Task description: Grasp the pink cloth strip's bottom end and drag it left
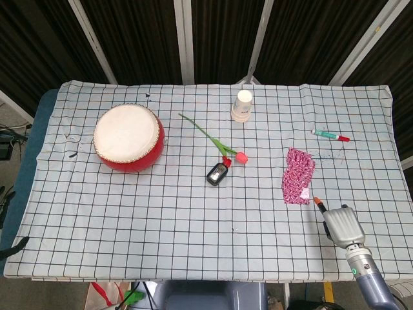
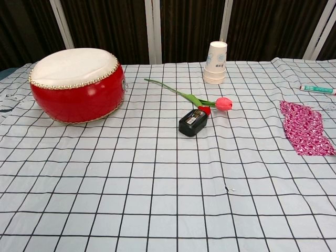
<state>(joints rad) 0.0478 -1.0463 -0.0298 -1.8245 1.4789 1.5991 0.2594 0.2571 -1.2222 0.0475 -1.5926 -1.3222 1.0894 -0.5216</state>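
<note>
The drum [image 1: 128,137] lies far left, the tulip [image 1: 219,143] mid-table, the cloth strip [image 1: 297,176] right.

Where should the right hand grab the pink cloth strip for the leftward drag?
Probably the pink cloth strip at its bottom end, coming from below-right, where the right hand is. The strip lies flat, running near to far, so the near edge likely needs pinching from above.

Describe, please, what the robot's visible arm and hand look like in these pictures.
Only the right one shows, in the head view, besides a black finger of the left hand at the left edge. The right hand has a boxy light-grey back and an orange-tipped finger. Behind it sits a silver wrist ring with a small green light, then a blue-grey tubular forearm. No cables or sleeves show.
</note>
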